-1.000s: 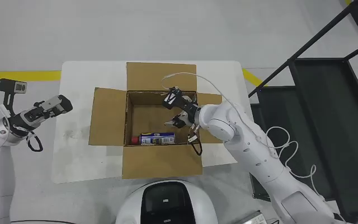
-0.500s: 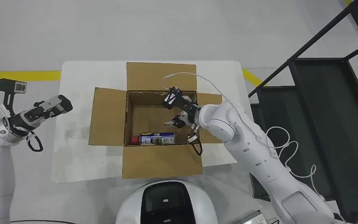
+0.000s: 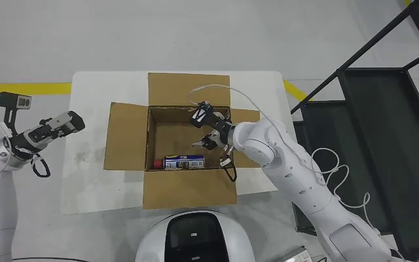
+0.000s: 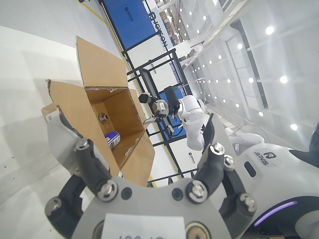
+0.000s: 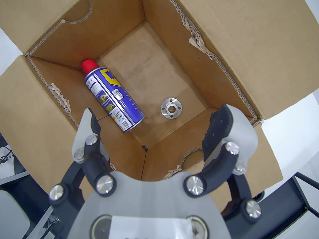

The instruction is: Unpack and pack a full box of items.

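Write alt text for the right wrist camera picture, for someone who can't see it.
The right gripper, jaws open and empty, hangs over an open brown cardboard box. On the box floor lie a blue spray can with a red cap, on its side, and a small round metal flange, apart from each other.

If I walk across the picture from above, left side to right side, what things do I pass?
left gripper → box flap → spray can → black metal stand
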Available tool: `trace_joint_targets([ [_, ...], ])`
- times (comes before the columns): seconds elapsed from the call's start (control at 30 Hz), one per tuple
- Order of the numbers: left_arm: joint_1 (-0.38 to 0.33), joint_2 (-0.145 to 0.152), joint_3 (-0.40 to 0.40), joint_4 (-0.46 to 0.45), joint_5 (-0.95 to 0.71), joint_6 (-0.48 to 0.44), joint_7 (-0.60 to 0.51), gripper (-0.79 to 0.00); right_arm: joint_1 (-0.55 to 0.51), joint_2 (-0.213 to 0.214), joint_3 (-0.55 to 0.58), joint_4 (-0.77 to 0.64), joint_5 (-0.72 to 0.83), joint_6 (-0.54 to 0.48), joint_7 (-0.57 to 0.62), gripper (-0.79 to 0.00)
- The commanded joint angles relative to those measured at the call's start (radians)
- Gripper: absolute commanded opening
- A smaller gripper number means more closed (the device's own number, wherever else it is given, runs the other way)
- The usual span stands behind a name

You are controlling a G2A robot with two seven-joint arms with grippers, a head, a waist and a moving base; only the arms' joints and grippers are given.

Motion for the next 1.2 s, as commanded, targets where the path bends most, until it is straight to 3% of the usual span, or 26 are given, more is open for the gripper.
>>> trace_joint_targets([
  [0.0,0.0,0.0,0.0,0.0,0.0,0.0,0.0,0.0,0.0,0.0,0.0,0.0,0.0,0.0,0.0,0.0],
  [0.4,0.0,0.0,0.0,0.0,0.0,0.0,0.0,0.0,0.0,-0.003,-0.018,0.015,0.013,-0.016,-0.017,0.0],
  [0.6,0.0,0.0,0.0,0.0,0.0,0.0,0.0,0.0,0.069,-0.024,-0.097,0.148,0.029,-0.044,-0.042,0.0],
  [1.1,0.0,0.0,0.0,0.0,0.0,0.0,0.0,0.0,0.178,-0.075,-0.2,0.412,0.073,0.069,-0.032,0.0],
  [1.17,0.0,0.0,0.0,0.0,0.0,0.0,0.0,0.0,0.19,-0.079,-0.205,0.433,0.077,0.076,-0.031,-0.077],
])
